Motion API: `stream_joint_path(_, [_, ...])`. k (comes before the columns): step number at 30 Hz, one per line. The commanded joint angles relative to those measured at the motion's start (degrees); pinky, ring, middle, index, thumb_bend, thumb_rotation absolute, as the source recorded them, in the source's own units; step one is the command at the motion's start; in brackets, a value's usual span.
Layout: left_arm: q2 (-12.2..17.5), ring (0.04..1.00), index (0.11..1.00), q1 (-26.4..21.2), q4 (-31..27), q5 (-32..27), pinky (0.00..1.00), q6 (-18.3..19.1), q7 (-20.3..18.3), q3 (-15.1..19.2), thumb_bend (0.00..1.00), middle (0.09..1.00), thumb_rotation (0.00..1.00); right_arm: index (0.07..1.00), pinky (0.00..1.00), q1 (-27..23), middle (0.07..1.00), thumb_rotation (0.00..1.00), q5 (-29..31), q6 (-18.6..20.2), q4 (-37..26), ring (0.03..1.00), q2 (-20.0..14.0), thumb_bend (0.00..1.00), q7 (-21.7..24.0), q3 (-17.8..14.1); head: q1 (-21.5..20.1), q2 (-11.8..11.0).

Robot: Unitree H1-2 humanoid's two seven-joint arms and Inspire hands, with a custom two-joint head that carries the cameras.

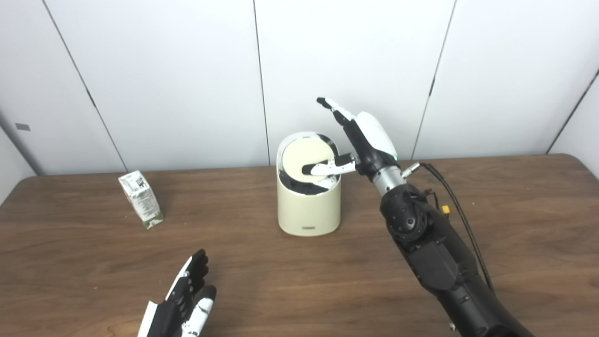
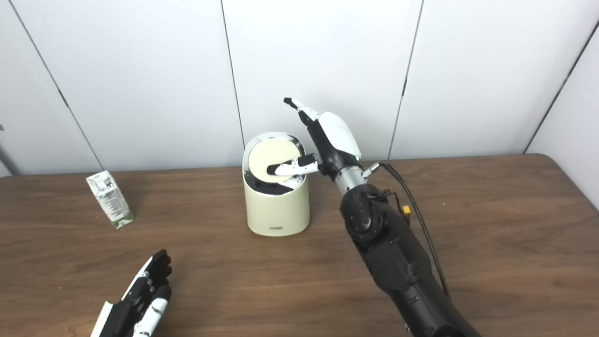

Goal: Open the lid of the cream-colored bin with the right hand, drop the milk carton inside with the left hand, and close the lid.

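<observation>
1. The right hand (image 1: 362, 140) is raised beside the top of the cream-colored bin (image 1: 309, 206). Its fingers (image 1: 333, 106) stretch up and apart, holding nothing, while the thumb (image 1: 325, 167) reaches sideways over the lid (image 1: 308, 160) and appears to rest on or press it; contact is hard to confirm from these views.
2. The lid sits flat in the bin's mouth, with a dark, shiny rim showing along its near edge, so it looks shut rather than partly swung open.
3. The left hand (image 1: 185, 302) lies low over the tabletop (image 1: 299, 281) near the bottom edge, fingers extended and spread, empty.
4. The milk carton (image 1: 141, 199) stands leaning a little on the tabletop, well apart from the bin on its left side, and well apart from the left hand too.
5. Step in hand, as I judge it: opening the lid, the first stage. The carton is untouched.
6. The next move probably calls for the thumb to push the lid open wide enough, then hold it there while the left hand goes to the carton.
</observation>
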Motion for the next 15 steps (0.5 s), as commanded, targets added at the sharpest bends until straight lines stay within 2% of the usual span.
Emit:
stream_joint_path(1, [-2.2, 0.949, 0.985, -0.3, -2.0, 0.0, 0.97, -0.4, 0.4, 0.0, 0.39, 0.955, 0.58, 0.920, 0.86, -1.7, 0.917, 0.17, -2.1, 0.3, -0.8, 0.928, -1.6, 0.93, 0.7, 0.4, 0.0, 0.2])
stream_joint_path(7, [-2.2, 0.955, 0.987, 0.0, -2.4, -0.2, 0.97, -0.6, 0.4, -0.1, 0.38, 0.958, 0.57, 0.919, 0.88, -1.3, 0.915, 0.15, -2.6, 0.3, -1.6, 0.929, -2.1, 0.95, 1.6, 0.9, 0.1, 0.5])
stream_joint_path(11, [-2.1, 0.955, 0.987, 0.2, -2.7, -0.7, 0.96, -0.2, 0.3, -0.1, 0.38, 0.959, 0.56, 0.913, 0.87, -0.8, 0.910, 0.18, -1.4, 0.3, -2.0, 0.920, -1.6, 0.95, 1.5, 0.1, 0.0, 0.7])
stream_joint_path(15, [-2.0, 0.950, 0.984, 0.2, -2.6, -0.4, 0.96, -0.4, 0.3, -0.1, 0.38, 0.956, 0.56, 0.906, 0.86, 0.6, 0.910, 0.21, 7.0, 0.2, -2.5, 0.911, 1.9, 0.88, 1.4, -5.2, -0.1, 0.7])
